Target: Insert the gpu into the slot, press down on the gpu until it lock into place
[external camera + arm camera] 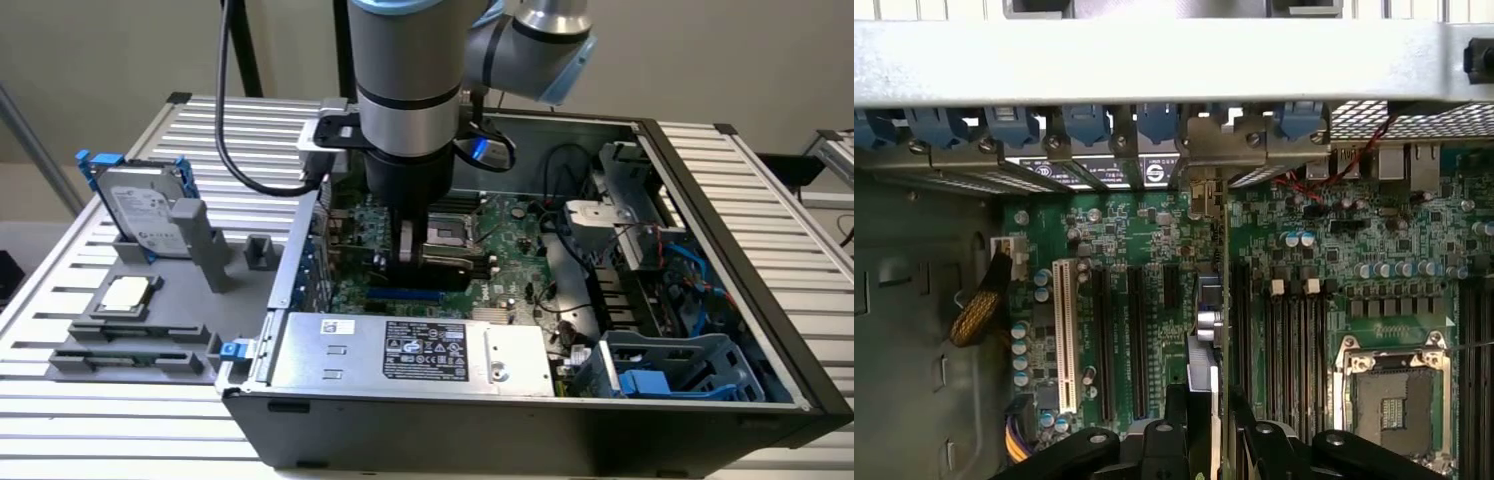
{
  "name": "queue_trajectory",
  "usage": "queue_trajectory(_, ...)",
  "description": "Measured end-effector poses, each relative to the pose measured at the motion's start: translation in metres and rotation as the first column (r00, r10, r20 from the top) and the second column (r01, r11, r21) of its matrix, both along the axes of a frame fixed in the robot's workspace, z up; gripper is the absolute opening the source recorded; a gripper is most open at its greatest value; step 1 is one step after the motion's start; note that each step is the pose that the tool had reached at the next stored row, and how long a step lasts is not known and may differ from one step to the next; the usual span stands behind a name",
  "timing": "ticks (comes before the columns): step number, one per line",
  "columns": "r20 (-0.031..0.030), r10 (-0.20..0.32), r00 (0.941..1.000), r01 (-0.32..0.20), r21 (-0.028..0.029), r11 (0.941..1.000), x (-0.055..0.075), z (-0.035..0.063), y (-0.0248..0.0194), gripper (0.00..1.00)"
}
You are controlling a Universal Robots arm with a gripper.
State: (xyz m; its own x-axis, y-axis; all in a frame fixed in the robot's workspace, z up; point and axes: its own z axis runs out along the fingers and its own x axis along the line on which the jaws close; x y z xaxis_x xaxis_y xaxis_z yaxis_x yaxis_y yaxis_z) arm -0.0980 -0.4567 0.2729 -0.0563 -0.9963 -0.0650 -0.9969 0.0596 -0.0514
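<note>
One firm pinch: tool (1209,415) clamped on the gpu (1204,320) at its top edge, held upright and edge-down inside the case (534,430), close above the blue slot (404,297), likely to line its contacts up with that strip. Seems not yet pressed home.

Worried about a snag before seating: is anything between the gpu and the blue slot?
Nothing visible does. The claw grips the gpu edge-on over the slot, and no cable crosses between them.
</note>
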Motion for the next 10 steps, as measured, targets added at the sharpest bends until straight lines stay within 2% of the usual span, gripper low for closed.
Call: queue_trajectory(10,-0.0016,0.014,0.9999,-0.014,-0.0013,0.9999,0.0,-0.0064,0.0024,0.26)
